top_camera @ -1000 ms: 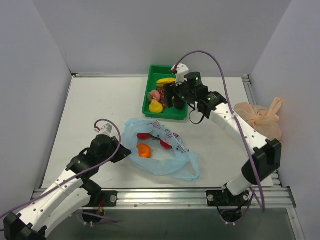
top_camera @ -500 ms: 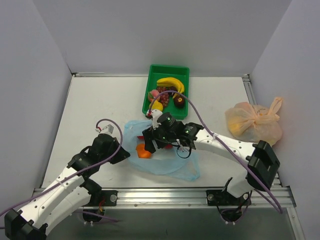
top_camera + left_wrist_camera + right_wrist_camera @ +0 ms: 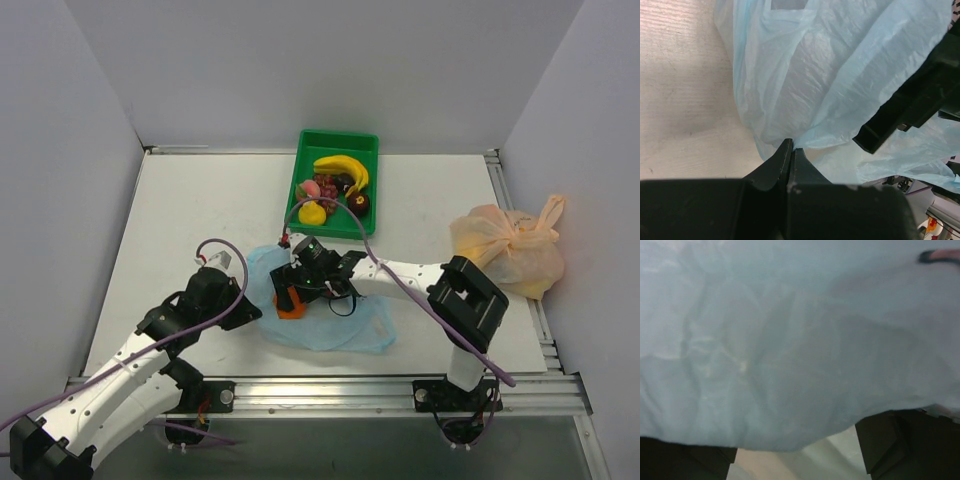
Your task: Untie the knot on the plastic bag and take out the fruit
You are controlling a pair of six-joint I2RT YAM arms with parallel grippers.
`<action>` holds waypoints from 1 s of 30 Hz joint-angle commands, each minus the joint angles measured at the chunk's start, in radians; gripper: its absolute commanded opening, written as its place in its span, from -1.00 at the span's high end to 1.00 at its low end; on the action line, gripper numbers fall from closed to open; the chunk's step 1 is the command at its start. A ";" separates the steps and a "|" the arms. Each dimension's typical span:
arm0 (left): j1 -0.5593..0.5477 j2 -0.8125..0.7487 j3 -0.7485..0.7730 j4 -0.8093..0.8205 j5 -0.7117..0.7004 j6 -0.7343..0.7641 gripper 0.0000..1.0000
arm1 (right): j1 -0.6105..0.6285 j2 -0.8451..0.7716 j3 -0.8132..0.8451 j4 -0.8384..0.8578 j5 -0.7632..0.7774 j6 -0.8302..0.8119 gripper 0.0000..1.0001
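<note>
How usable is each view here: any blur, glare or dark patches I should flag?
Top external: evenly lit, sharp, only soft shadows. Left wrist: the plastic bag is crisp, but the left pincer is an underexposed black silhouette. Right wrist: bag film fills the frame, soft and low in contrast; the right pincer shows only as dark corners.

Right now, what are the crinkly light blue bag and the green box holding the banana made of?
The thin light blue bag looks like soft, see-through plastic film: it crumples into folds and light shines through. The green rectangular tray is probably hard, smooth plastic: its rim is straight and even.
</note>
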 commanded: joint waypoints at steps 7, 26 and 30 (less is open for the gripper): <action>0.005 0.006 0.049 -0.003 -0.007 0.011 1.00 | -0.001 -0.004 -0.002 0.020 -0.019 -0.021 0.29; 0.007 0.024 0.063 -0.003 -0.060 0.016 1.00 | -0.268 -0.479 0.127 -0.241 -0.141 -0.206 0.90; 0.007 0.024 0.066 -0.003 -0.059 0.021 1.00 | -0.394 -0.378 0.254 -0.239 -0.096 -0.235 0.84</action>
